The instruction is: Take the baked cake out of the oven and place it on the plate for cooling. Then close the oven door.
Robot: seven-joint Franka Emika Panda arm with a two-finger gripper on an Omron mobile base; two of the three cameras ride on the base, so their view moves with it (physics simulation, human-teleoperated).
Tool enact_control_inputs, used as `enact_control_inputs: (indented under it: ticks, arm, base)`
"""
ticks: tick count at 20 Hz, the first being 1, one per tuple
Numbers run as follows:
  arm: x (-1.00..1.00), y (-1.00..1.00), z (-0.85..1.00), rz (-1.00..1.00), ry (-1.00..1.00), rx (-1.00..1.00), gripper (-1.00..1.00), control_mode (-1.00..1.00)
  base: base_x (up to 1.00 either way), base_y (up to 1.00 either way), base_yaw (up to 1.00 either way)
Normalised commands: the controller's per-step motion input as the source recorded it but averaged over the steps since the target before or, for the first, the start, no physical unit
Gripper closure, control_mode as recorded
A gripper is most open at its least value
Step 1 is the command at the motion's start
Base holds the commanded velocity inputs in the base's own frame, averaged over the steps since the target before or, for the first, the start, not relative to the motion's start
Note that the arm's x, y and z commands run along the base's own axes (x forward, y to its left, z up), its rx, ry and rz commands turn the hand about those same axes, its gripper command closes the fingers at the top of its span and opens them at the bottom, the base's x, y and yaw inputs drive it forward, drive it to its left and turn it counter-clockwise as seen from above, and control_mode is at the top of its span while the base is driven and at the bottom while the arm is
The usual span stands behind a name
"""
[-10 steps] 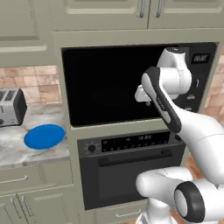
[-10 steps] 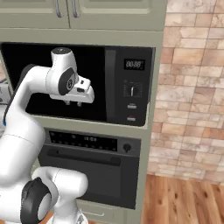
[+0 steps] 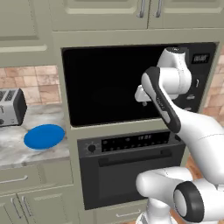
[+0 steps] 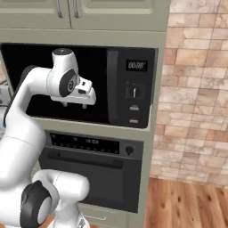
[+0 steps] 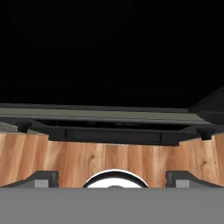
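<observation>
Left base view had the gripper (image 3: 144, 97) up in front of the microwave (image 3: 109, 83), fingers spread wide, holding nothing. Oven door (image 3: 131, 175) sat shut below, bar handle (image 3: 133, 156) untouched. Blue plate (image 3: 43, 136) waited on the counter (image 3: 17, 148) beside the toaster (image 3: 11, 107). Cake couldn't be seen, presumably inside the oven. Best move looked like dropping straight down, squaring the open fingers across the handle's middle, then pulling out and down along the hinge arc.
</observation>
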Motion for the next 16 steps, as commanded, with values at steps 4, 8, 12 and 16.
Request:
enact_control_inputs:
  ticks: [4, 8, 12, 16]
  arm:
    - [0.00, 0.00, 0.00, 0.00, 0.00, 0.00, -1.00, 1.00]
    - [0.00, 0.00, 0.00, 0.00, 0.00, 0.00, -1.00, 1.00]
    - [0.00, 0.00, 0.00, 0.00, 0.00, 0.00, -1.00, 1.00]
    - [0.00, 0.00, 0.00, 0.00, 0.00, 0.00, -1.00, 1.00]
  base:
    - [-0.68, 0.00, 0.00]
    - [-0.78, 0.00, 0.00]
    - [-0.50, 0.04, 0.00]
    - [-0.34, 0.11, 0.00]
